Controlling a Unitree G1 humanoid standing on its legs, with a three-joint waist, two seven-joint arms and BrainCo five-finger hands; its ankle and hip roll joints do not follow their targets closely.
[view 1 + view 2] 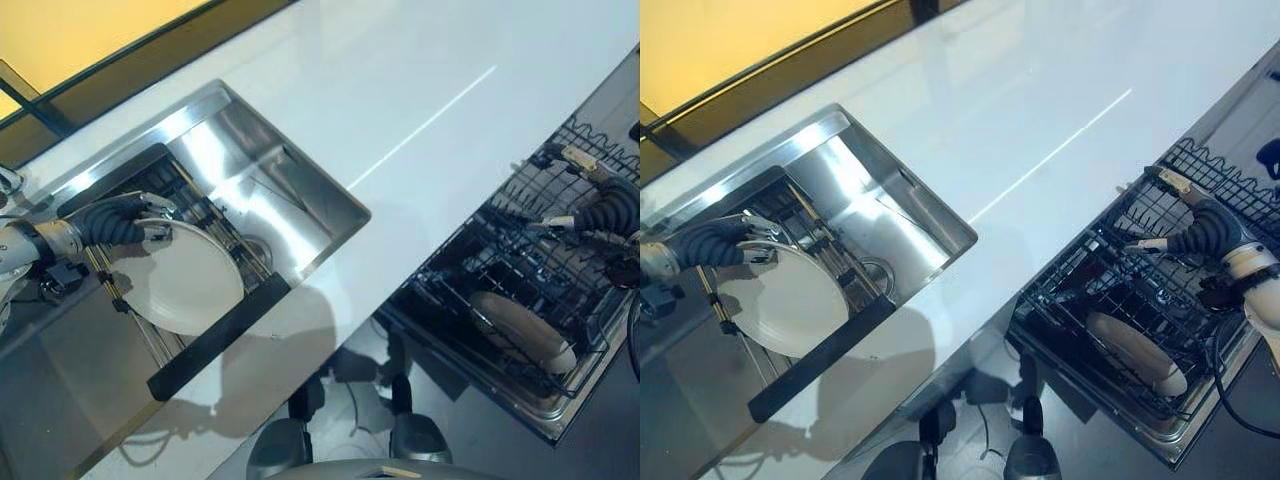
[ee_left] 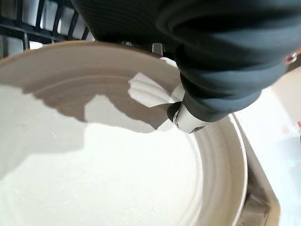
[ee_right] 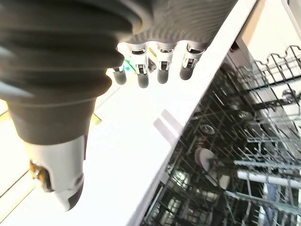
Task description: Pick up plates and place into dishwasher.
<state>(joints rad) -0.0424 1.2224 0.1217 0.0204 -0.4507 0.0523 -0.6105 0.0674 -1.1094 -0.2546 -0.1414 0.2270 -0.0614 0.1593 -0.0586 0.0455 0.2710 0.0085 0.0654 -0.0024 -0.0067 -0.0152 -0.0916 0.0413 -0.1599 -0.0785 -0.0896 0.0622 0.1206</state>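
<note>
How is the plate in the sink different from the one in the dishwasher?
The sink plate lies almost flat on a rack, face up, with the left robot hand at its rim. The dishwasher plate leans on edge among the basket wires, untouched. Both are pale and round.

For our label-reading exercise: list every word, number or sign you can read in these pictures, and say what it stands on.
None can be read. The plate in the sink, the plate in the dishwasher rack, the counter and both hands, left hand and right hand, bear no legible print.
</note>
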